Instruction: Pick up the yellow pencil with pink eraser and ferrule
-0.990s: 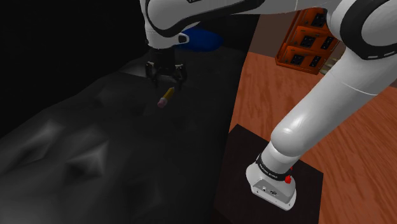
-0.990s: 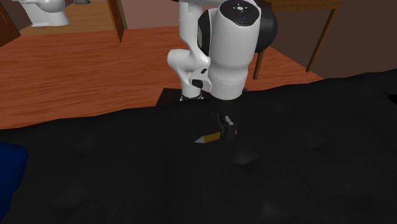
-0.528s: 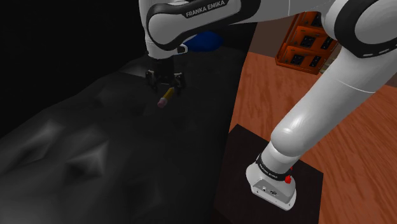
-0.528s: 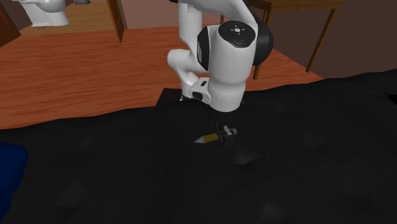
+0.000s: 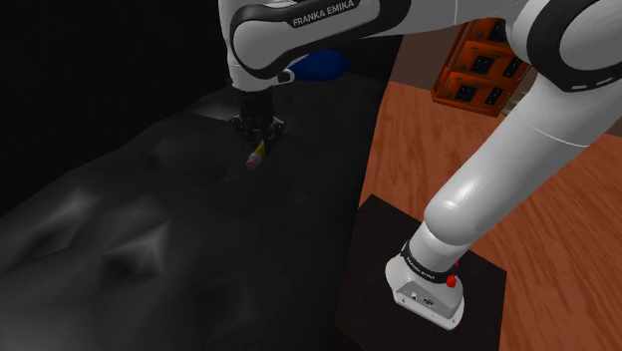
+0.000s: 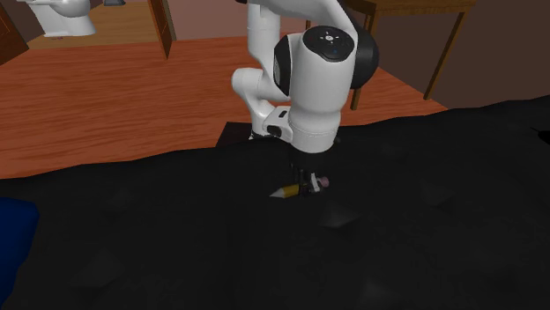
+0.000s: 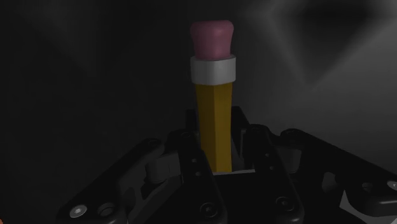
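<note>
I had the gripper (image 5: 258,132) low over the dark, rumpled surface (image 5: 120,239), the arm pointing almost straight down so the fingers (image 7: 191,159) met the pencil (image 5: 257,155) from above. In the wrist view the fingers were clamped on the yellow shaft, one on each flat side, with the white ferrule (image 7: 213,69) and pink eraser (image 7: 212,38) sticking out well beyond them. The grip sat nearer the eraser end than the point. In the second exterior view the sharpened tip (image 6: 282,190) poked out on one side of the gripper (image 6: 305,182) and the eraser on the other.

The pencil looked to be lying on the surface, or barely off it; I could not tell which. I judged the grasp made and the lift not yet begun. Holding it across the shaft made sense, since a thin thing on a soft, uneven surface gives little else to catch. A straight rise seemed the right call, though the off-centre hold might let the tip droop. The blue object (image 5: 324,65) lay well apart.
</note>
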`<state>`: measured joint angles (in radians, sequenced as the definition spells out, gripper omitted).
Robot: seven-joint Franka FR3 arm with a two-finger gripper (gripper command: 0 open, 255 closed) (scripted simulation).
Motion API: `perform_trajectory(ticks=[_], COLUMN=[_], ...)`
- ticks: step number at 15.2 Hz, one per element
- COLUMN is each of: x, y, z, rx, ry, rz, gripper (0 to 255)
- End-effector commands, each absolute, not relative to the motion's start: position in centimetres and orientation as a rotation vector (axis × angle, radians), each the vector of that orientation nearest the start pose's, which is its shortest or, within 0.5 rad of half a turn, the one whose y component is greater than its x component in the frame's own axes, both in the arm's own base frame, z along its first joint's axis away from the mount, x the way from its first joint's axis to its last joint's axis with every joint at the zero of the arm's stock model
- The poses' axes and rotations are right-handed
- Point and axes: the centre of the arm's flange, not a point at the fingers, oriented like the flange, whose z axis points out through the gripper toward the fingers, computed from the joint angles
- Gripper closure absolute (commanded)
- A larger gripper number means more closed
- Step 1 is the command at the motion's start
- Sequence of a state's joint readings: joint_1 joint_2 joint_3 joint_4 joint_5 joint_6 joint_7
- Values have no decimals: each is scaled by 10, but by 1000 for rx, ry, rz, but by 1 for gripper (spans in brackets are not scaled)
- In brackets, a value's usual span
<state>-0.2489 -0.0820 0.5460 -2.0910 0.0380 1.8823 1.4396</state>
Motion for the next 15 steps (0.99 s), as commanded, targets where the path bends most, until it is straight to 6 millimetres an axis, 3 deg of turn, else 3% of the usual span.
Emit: perform_trajectory(ticks=[1,15], x=[487,491], y=[156,156], z=[438,507], rx=[-2726,-2726], ry=[1788,1788], rz=[157,157], gripper=[255,255])
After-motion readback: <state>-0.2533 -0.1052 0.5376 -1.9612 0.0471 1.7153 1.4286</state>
